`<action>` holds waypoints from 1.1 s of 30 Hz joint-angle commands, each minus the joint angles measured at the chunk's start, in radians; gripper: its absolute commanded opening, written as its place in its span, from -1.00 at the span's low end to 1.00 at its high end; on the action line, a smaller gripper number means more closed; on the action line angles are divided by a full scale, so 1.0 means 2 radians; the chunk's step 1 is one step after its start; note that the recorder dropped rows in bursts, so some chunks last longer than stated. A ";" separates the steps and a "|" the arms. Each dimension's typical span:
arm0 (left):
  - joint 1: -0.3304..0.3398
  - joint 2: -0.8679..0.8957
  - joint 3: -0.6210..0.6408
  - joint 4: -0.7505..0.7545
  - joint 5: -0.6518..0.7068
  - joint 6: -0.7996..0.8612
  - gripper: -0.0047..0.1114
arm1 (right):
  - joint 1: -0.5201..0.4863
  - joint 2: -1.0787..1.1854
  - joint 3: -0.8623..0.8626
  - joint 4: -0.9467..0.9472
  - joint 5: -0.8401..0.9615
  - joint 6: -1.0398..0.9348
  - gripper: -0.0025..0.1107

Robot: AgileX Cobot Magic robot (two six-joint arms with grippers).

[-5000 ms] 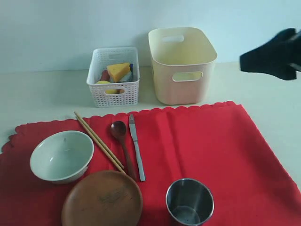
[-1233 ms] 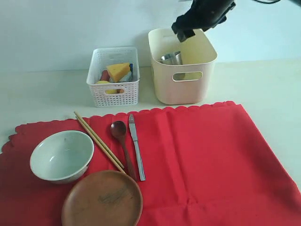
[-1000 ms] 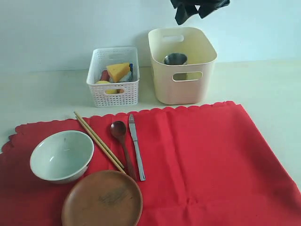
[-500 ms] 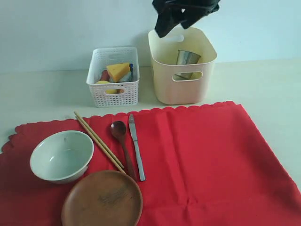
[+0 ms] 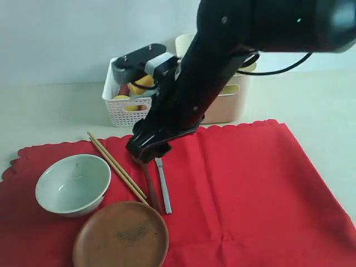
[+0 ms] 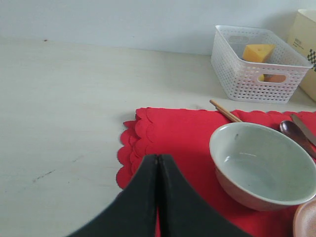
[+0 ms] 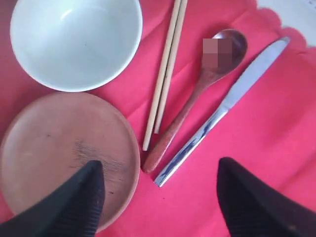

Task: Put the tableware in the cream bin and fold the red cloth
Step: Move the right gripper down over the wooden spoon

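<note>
My right gripper (image 7: 159,170) is open and hangs well above the red cloth (image 5: 256,189), its arm reaching across from the right. Below its fingers lie the handle ends of the dark spoon (image 7: 197,94) and the metal knife (image 7: 232,98), beside the brown plate (image 7: 64,153). Chopsticks (image 7: 165,74) and the pale bowl (image 7: 74,39) lie further on. The arm hides most of the cream bin (image 5: 231,105). My left gripper (image 6: 157,159) is shut and empty over the cloth's scalloped edge (image 6: 136,148), near the bowl (image 6: 261,165).
A white perforated basket (image 5: 125,108) with toy foods stands left of the bin, partly behind the right arm. Bare pale table (image 6: 59,108) lies left of the cloth, and a light wall stands behind both bins.
The right arm has swung from above the cream bin, where the steel cup lay, down and left over the spoon and knife. Its jaws have opened wider. The tableware on the cloth has not moved.
</note>
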 commanded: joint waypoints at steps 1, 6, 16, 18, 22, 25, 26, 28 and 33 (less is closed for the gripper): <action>0.001 -0.003 0.001 0.000 -0.005 0.000 -0.90 | 0.025 0.034 0.004 -0.057 -0.036 0.054 0.14; 0.001 -0.003 0.001 0.000 -0.005 0.000 -0.90 | 0.038 0.079 0.003 -0.107 -0.066 0.099 -0.07; 0.001 -0.003 0.001 0.000 -0.005 0.000 -0.90 | 0.038 0.138 -0.031 -0.140 -0.082 0.138 -0.27; 0.001 -0.003 0.001 0.000 -0.005 0.000 -0.90 | 0.038 0.149 -0.041 -0.140 -0.082 0.139 -0.27; 0.001 -0.003 0.001 0.000 -0.005 0.000 -0.90 | 0.038 0.168 -0.058 -0.141 -0.081 0.141 -0.27; 0.001 -0.003 0.001 0.000 -0.005 0.000 -0.90 | 0.038 0.180 -0.070 -0.146 -0.080 0.151 -0.27; 0.001 -0.003 0.001 0.000 -0.005 0.000 -0.90 | 0.038 0.185 -0.072 -0.151 -0.080 0.151 -0.27; 0.001 -0.003 0.001 0.000 -0.005 0.000 -0.90 | 0.038 0.191 -0.076 -0.159 -0.081 0.161 -0.27; 0.001 -0.003 0.001 0.000 -0.005 0.000 -0.90 | 0.038 0.200 -0.077 -0.181 -0.082 0.190 -0.44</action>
